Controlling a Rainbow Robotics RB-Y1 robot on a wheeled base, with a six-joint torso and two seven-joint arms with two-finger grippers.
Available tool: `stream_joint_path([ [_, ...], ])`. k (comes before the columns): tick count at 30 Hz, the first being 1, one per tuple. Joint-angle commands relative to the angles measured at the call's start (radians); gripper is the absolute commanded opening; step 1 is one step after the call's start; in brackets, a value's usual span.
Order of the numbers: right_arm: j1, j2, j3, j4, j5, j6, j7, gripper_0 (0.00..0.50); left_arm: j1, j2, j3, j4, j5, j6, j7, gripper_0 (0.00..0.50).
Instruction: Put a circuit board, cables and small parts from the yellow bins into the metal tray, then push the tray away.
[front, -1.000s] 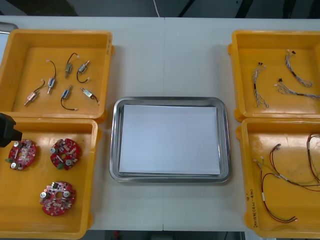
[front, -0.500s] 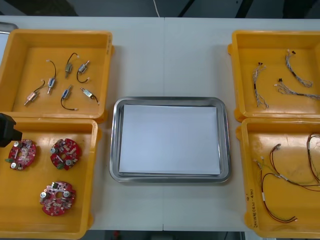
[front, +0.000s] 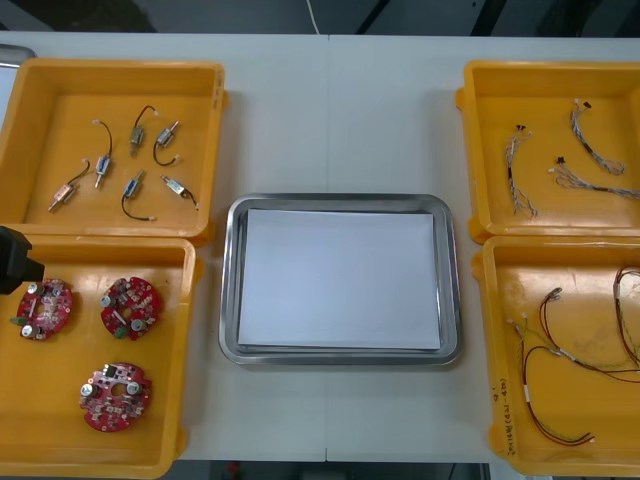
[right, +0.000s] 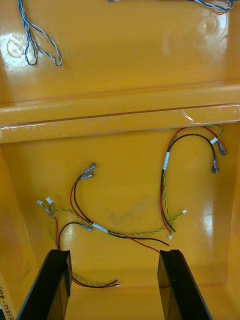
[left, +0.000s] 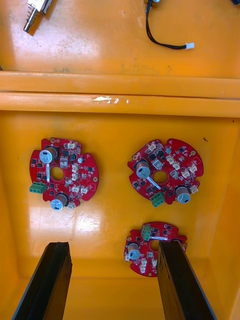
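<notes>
Nothing has shifted since the earlier frames: both arms and every item lie as before. The left hand (left: 114, 245) hovers with its fingers apart over the near-left bin (front: 188, 350), a yellow one at the worktop's (front: 330, 120) near-left corner. Three circuit boards (front: 131, 307) lie flat there, one partly behind a finger. The right hand (right: 114, 252), fingers likewise apart, hangs over the red, yellow and black cables (right: 162, 190) in the near-right bin (front: 490, 350). The metal tray (front: 229, 290), white inside, sits mid-worktop between the bins. Small metal parts (front: 134, 187) lie in the far-left bin (front: 216, 150), blue-and-white cables (front: 515, 165) in the far-right bin (front: 468, 150).
</notes>
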Motion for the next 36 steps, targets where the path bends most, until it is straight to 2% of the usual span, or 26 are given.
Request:
stream_joint_path([
  [1, 0.014, -0.044, -0.026, -0.024, -0.009, 0.003, 0.013, 0.500, 0.016, 0.044, 0.029, -0.027, -0.008, 0.006, -0.085, 0.500],
  [33, 0.014, -0.044, -0.026, -0.024, -0.009, 0.003, 0.013, 0.500, 0.016, 0.044, 0.029, -0.027, -0.008, 0.006, -0.085, 0.500],
  [36, 0.005, -0.061, -0.036, -0.021, -0.004, 0.003, 0.013, 0.500, 0.016, 0.044, 0.029, -0.027, -0.008, 0.006, -0.085, 0.500],
])
